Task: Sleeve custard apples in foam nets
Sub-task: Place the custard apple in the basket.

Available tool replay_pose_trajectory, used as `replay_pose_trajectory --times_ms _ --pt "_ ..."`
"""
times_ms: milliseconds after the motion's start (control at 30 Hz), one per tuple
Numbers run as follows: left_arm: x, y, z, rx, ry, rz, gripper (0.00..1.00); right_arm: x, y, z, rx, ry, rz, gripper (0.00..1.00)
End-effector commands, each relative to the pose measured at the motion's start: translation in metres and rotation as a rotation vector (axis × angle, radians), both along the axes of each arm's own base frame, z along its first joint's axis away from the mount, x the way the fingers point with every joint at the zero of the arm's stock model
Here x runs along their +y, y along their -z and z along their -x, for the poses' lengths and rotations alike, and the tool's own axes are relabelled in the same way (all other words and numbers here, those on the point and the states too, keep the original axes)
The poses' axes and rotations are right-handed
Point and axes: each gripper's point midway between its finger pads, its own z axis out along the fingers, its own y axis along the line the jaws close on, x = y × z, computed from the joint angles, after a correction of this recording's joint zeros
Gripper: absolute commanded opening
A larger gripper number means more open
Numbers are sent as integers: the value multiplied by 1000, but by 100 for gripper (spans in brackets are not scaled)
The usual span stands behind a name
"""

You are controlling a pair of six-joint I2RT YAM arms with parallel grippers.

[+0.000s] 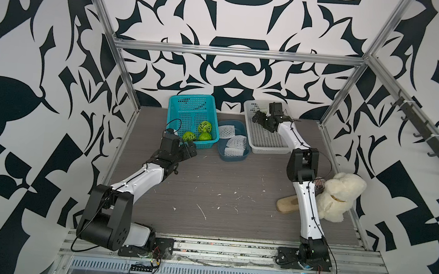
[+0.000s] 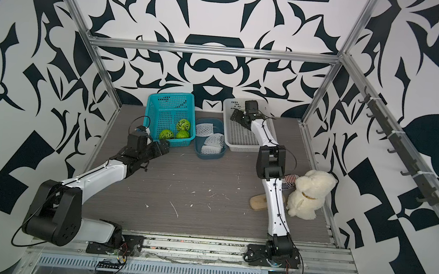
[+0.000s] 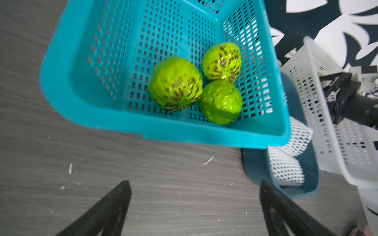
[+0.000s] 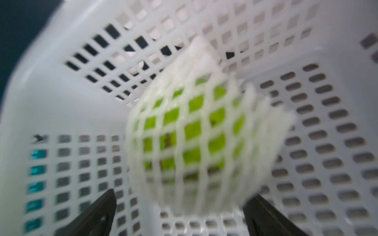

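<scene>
- The left gripper (image 3: 195,185) is spread wide with nothing in it. It hangs over bare table (image 1: 221,192), just off the near left corner of the teal basket (image 3: 184,134).
- That teal basket sits at the table's far edge, a bit left of the middle. Three bare custard apples (image 3: 176,83) are bunched in its near right corner, touching each other.
- The blue tray (image 1: 234,159) is squeezed between the two baskets and sits slightly nearer than both. Three loose foam nets (image 1: 236,151) lie flat in it, overlapping.
- The white basket (image 1: 268,150) is at the far edge too, right of the middle.
- The right gripper (image 4: 183,195) reaches down into the white basket's far left corner, fingers wide apart and not clamped on anything.
- Right in front of those fingers is the fourth custard apple (image 4: 192,130), wrapped in a foam net (image 4: 204,85). Green shows through the diamond holes (the wrist shot is pretty blurry). It looks like it's on the basket floor by the corner, but I can't tell if a fingertip touches the net.
- The cream plush toy (image 1: 340,197) sits by the right edge, well away from the baskets.
</scene>
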Motion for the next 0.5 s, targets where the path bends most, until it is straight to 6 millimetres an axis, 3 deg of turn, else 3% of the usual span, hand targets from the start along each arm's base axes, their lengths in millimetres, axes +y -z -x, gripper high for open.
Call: replay_pose_trajectory --times_ms 0,100,200,467 --pt "3 -34 -25 -92 -16 6 100 1 -94 13 -125 -22 -42 99" --pt "4 -52 -47 -122 -16 -8 100 0 -113 30 -132 -45 -33 99" --pt "3 -58 -72 -95 -11 -27 100 -2 -131 49 -145 -68 -14 99" --pt "-15 -37 -136 25 59 -64 100 -9 -143 99 -133 -117 37 99"
